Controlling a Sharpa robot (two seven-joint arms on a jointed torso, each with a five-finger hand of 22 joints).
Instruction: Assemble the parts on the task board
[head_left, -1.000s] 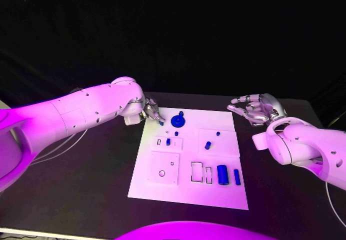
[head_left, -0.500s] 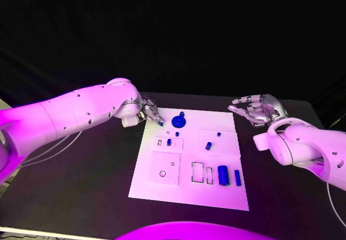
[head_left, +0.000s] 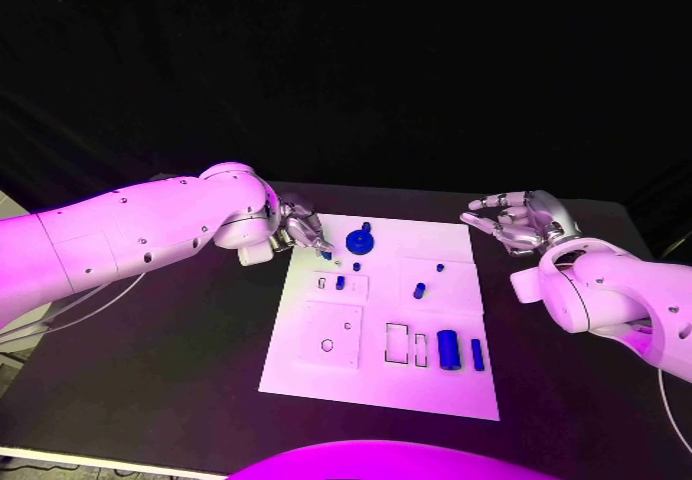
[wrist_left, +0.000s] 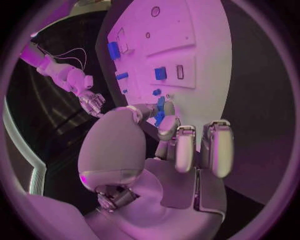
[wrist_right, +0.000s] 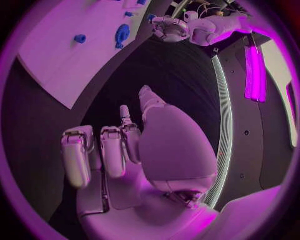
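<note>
Pinching blue part (wrist_left: 160, 111), left hand (head_left: 299, 230).

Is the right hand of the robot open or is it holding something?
Open. The right hand hovers beside the task board, fingers apart and nothing between them.

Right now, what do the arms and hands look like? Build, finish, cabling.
Two smooth white-shelled arms, tinted by the scene light, with small dark dots like fasteners along the left arm. The right arm has bulbous rounded joints. Each ends in a silver metallic segmented hand: left hand, right hand. Thin pale cables trail on the table beneath the left arm.
</note>
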